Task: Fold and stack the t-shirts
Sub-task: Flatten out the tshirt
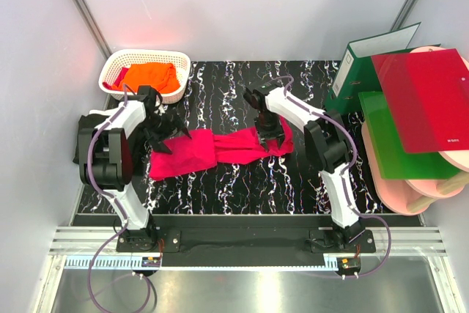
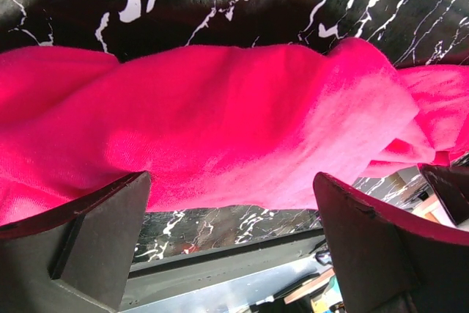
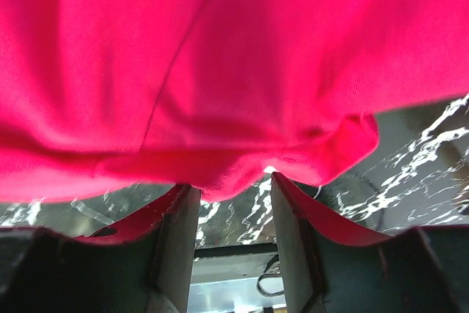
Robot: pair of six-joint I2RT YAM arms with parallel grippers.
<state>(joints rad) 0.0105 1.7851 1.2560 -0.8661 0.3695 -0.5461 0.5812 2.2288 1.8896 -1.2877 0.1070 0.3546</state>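
Note:
A crimson-pink t-shirt (image 1: 220,150) lies bunched in a long strip across the black marbled table (image 1: 242,188). My left gripper (image 1: 167,137) hangs over its left part, jaws wide open; in the left wrist view the shirt (image 2: 220,122) fills the space just beyond the left gripper (image 2: 231,181), untouched. My right gripper (image 1: 270,137) is down on the shirt's right end. In the right wrist view its jaws stand half closed with a gap, and a fold of the shirt (image 3: 220,56) bulges between the tips of the right gripper (image 3: 234,185). An orange t-shirt (image 1: 150,76) lies in the basket.
The white lattice basket (image 1: 146,54) stands at the back left. At the right are a green binder (image 1: 359,64), a red folder (image 1: 429,100), a green folder (image 1: 396,137) and pink round boards (image 1: 432,181). The table's near edge runs some way off on the near side of both grippers.

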